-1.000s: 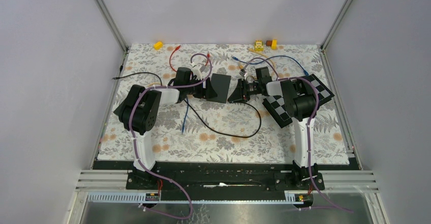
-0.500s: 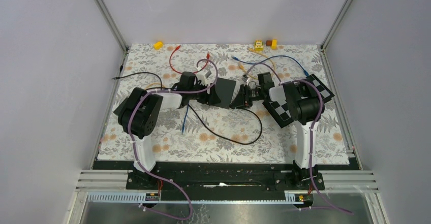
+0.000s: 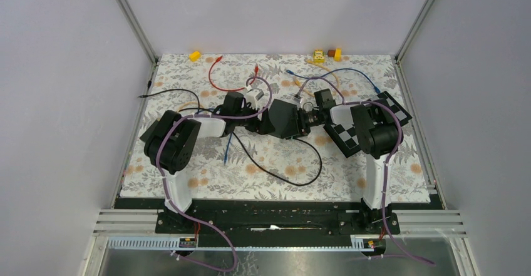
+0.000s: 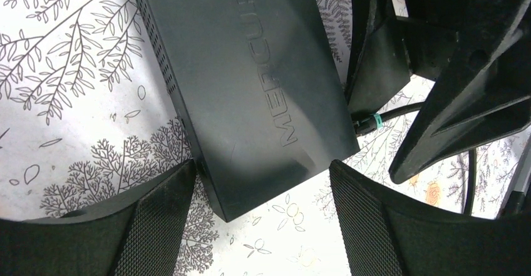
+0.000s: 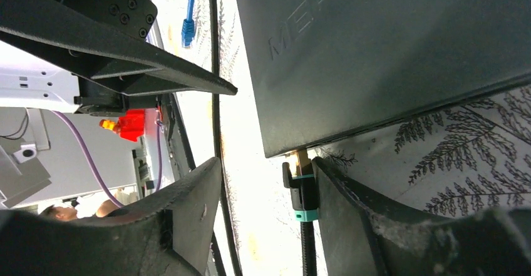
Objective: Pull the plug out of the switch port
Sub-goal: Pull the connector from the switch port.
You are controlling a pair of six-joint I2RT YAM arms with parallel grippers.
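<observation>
The black switch lies mid-table, skewed between my two grippers. In the left wrist view the switch has its near corner between my left gripper's pads; the left pad touches its side and the right pad meets its end edge. My left gripper also shows in the top view. The black plug with a teal band sits in the switch port, its tip partly showing. My right gripper is open around the plug, with one finger against it and the other apart.
The plug's black cable loops toward the front. Blue, red and orange cables lie around. A checkerboard sits under the right arm. Yellow blocks stand at the back edge.
The left gripper and the switch have moved right and toward the front, and the switch has turned. The right gripper now stands at the switch's port end.
</observation>
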